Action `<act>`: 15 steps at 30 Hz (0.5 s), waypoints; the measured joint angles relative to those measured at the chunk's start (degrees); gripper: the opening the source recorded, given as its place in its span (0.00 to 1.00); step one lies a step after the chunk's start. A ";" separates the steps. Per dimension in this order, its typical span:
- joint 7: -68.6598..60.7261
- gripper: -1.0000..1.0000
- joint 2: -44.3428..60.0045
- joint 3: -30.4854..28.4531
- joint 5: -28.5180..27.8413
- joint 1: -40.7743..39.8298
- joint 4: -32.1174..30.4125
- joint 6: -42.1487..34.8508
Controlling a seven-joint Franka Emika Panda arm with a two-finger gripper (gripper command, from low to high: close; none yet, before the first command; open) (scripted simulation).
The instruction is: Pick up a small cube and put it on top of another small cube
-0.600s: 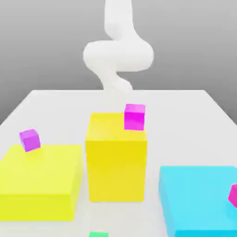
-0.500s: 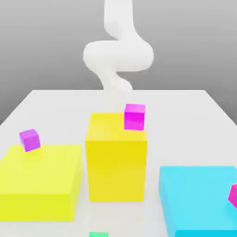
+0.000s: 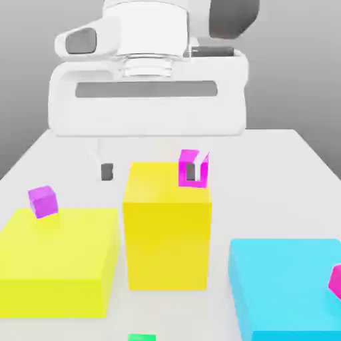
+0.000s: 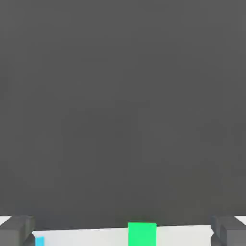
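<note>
White rounded arm, wide hand, dark grey patches.

Cut by the exterior view's edges: 1 green cube (image 3: pixel 142 338), 1 magenta-pink cube (image 3: pixel 337 282), 1 blue block (image 3: pixel 290 286), 1 yellow block (image 3: pixel 56 253).

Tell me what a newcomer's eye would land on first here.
Probably the big white gripper, open across the exterior view's upper half. Next, the tall yellow-orange block at the centre, then the bright cyan block at the exterior view's lower right.
</note>
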 joint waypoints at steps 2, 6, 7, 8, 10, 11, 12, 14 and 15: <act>-0.31 0.50 4.15 -0.07 0.22 -0.28 0.12 1.22; -0.84 0.50 12.46 -0.22 0.56 -0.62 0.36 3.64; -0.95 0.50 14.54 -0.26 0.61 -0.72 0.42 4.25; -1.05 0.50 16.61 -0.28 0.65 -0.84 0.48 4.86; -1.24 0.50 20.76 -0.38 0.70 -1.04 0.60 6.08; -1.31 0.50 22.83 -0.41 0.71 -1.15 0.68 6.73; -1.44 0.50 24.91 -0.35 0.83 -1.26 0.96 7.87; -1.73 0.50 29.06 -0.06 1.18 -1.53 1.75 10.74; -1.87 0.50 31.14 0.13 1.37 -1.69 2.19 12.29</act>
